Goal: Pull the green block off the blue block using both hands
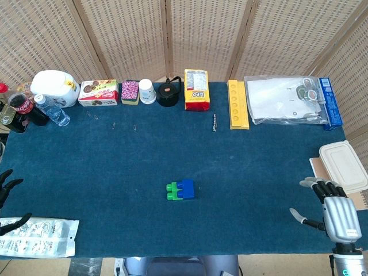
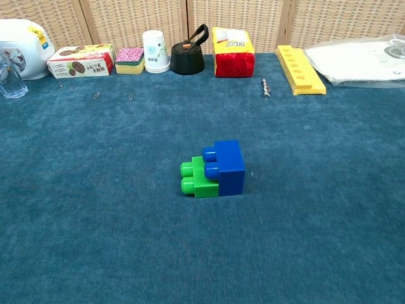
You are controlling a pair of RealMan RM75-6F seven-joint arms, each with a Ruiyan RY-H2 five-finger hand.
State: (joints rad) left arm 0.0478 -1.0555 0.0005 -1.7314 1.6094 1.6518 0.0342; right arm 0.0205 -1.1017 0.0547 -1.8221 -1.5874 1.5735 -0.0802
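Note:
The green block [image 1: 172, 191] [image 2: 197, 177] lies on its side on the blue cloth, joined to the blue block [image 1: 186, 188] [image 2: 228, 166], green to the left and blue to the right. My left hand [image 1: 7, 198] is black and shows only at the far left edge of the head view, fingers apart, holding nothing. My right hand [image 1: 328, 204] is silver and sits at the lower right of the head view, fingers spread, empty. Both hands are far from the blocks. Neither hand appears in the chest view.
Along the table's far edge stand bottles [image 1: 34, 109], a white jug [image 1: 54, 86], a snack box [image 1: 98, 92], a paper cup [image 1: 147, 91], a black kettle [image 1: 169, 93], a yellow-red bag [image 1: 196, 89], a yellow tray [image 1: 237, 104] and a plastic bag [image 1: 287, 99]. A lidded container [image 1: 344, 165] sits right; a printed white pouch lies lower left.

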